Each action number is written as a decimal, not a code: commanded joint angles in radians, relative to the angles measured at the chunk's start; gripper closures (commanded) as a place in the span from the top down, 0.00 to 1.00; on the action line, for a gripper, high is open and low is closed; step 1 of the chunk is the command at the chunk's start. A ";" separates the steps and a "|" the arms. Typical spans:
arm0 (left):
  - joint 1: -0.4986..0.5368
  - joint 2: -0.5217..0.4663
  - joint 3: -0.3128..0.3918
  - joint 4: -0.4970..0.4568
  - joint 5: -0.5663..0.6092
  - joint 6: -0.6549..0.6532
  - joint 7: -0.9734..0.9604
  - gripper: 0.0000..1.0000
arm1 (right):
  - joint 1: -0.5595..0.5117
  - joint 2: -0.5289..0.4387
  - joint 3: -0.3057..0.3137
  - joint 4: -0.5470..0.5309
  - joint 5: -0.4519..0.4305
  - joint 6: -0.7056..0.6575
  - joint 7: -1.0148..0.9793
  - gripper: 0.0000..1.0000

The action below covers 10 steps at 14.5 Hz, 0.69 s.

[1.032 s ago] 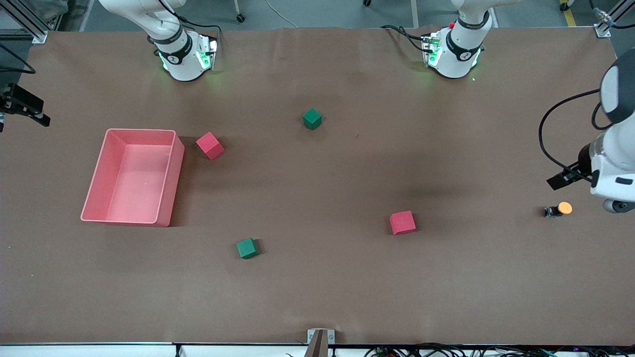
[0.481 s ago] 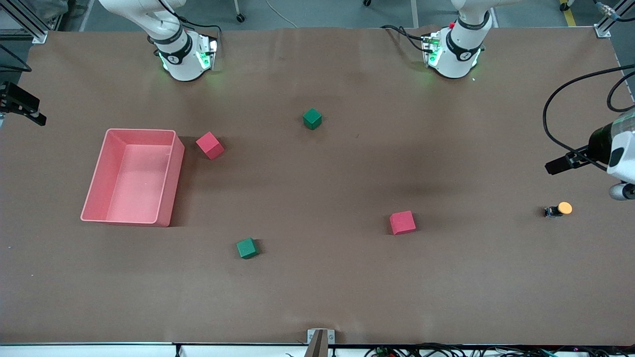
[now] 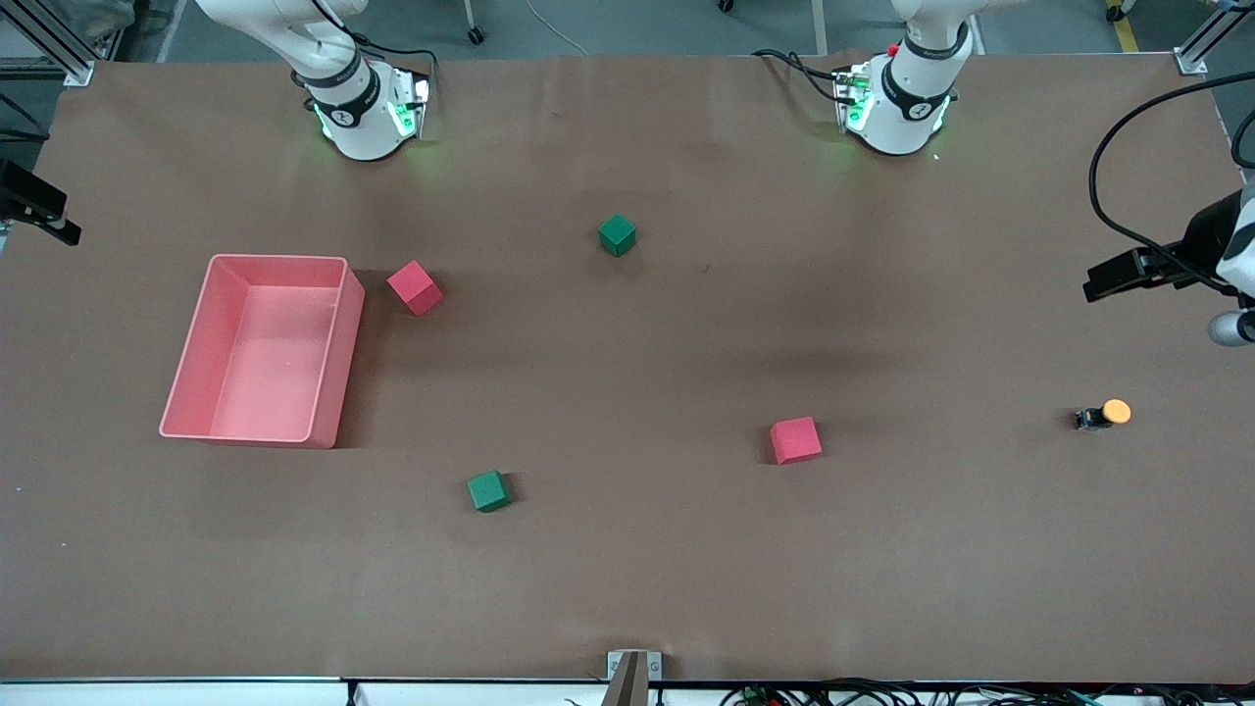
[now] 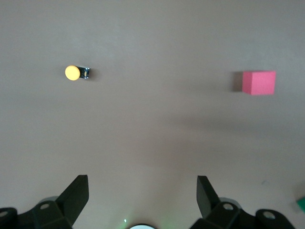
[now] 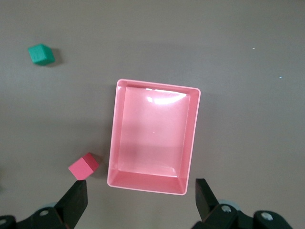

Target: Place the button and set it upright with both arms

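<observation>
The button [image 3: 1105, 415] rests on the brown table near the left arm's end, with nothing touching it. Its round orange cap shows in full, with the dark body beside it; I cannot tell whether it stands upright or lies tilted. It also shows in the left wrist view [image 4: 76, 73]. My left gripper [image 4: 142, 191] is open and empty, high over bare table, apart from the button. The left arm's hand [image 3: 1221, 260] shows at the front view's edge. My right gripper [image 5: 140, 195] is open and empty, high over the table beside the pink bin [image 5: 153, 136].
The pink bin [image 3: 260, 348] stands toward the right arm's end, with a red cube [image 3: 415, 287] beside it. A green cube [image 3: 617, 234] lies near the bases. Another green cube [image 3: 487, 490] and a red cube [image 3: 795, 439] lie nearer the front camera.
The left arm's hand has drawn away from the button, toward the bases' side and the view's edge. The right arm's hand has shifted slightly outward. The button has not moved.
</observation>
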 commanded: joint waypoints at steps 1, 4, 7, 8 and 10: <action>-0.001 -0.012 -0.008 0.001 -0.034 -0.029 0.035 1.00 | 0.011 -0.011 0.013 0.028 0.006 -0.052 0.071 1.00; -0.004 -0.027 -0.012 0.037 -0.038 -0.030 0.035 1.00 | 0.004 -0.011 0.007 0.028 0.009 -0.071 0.070 1.00; -0.003 -0.055 -0.011 0.034 -0.072 -0.032 0.025 1.00 | 0.008 -0.011 0.010 0.029 0.009 -0.085 0.066 1.00; -0.004 -0.055 -0.011 0.034 -0.072 -0.032 0.025 1.00 | 0.010 -0.011 0.010 0.029 0.007 -0.083 0.063 1.00; -0.006 -0.055 -0.008 0.029 -0.070 -0.032 0.018 1.00 | 0.013 -0.008 0.012 0.029 0.007 -0.076 0.059 1.00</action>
